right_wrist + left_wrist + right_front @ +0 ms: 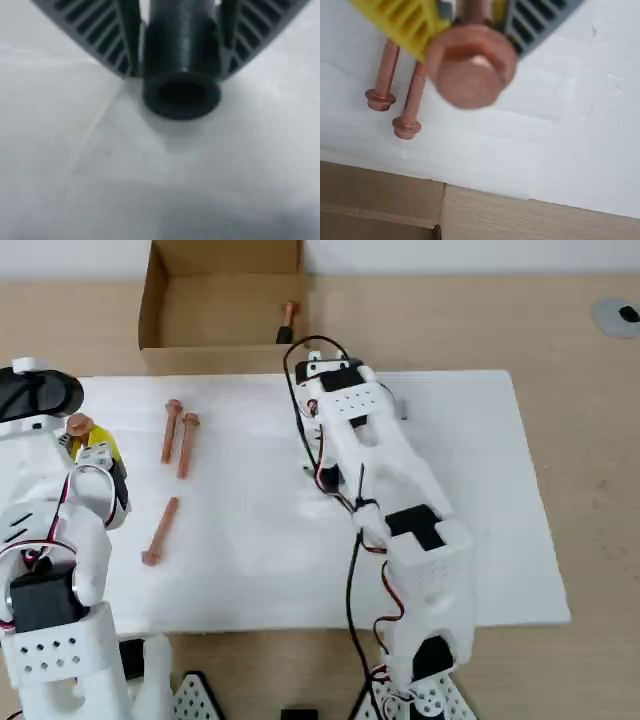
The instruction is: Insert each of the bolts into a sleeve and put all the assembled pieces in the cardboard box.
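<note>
Left gripper [472, 15] pinched a bolt [470, 67], right gripper [181, 30] clamped a sleeve [181, 92], well apart over the white mat [480, 490]; joining them would need shank and bore aligned.

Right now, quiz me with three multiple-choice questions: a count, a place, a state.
1. How many bolts lie loose on the mat? A one B three C five
2. Where is the assembled piece? A in the box B on the mat C under an arm
3. What does the right gripper hold? A nothing B a bolt C a sleeve
Answers: B, three lie there; A, it rests inside the box; C, a black sleeve sits clamped in it.
</note>
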Tool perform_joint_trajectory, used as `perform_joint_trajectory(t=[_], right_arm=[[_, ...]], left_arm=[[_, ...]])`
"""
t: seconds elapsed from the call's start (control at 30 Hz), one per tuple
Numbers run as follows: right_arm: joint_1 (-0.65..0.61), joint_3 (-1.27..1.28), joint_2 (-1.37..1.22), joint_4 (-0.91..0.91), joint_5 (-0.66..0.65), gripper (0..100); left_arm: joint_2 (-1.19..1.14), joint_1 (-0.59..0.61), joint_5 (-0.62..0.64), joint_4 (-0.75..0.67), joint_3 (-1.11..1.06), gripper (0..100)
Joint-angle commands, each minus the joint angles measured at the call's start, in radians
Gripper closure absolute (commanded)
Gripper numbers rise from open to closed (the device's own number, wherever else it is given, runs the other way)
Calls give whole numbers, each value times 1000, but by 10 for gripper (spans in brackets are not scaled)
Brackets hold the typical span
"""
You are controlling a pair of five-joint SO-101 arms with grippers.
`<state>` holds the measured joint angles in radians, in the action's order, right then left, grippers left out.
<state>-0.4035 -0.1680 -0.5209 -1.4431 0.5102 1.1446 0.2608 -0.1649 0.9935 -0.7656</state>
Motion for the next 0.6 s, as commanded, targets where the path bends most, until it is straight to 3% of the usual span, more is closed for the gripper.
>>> perform_joint_trajectory(t=[0.0, 0.17, 0.57], right_arm=[[7, -44, 47, 8, 0, 988], [5, -228, 47, -64, -5, 988], [4, -978, 41, -296, -6, 988]], left_arm=[[19, -2, -5, -3, 6, 991], [19, -2, -5, -3, 12, 991], [19, -2, -35, -3, 14, 991]])
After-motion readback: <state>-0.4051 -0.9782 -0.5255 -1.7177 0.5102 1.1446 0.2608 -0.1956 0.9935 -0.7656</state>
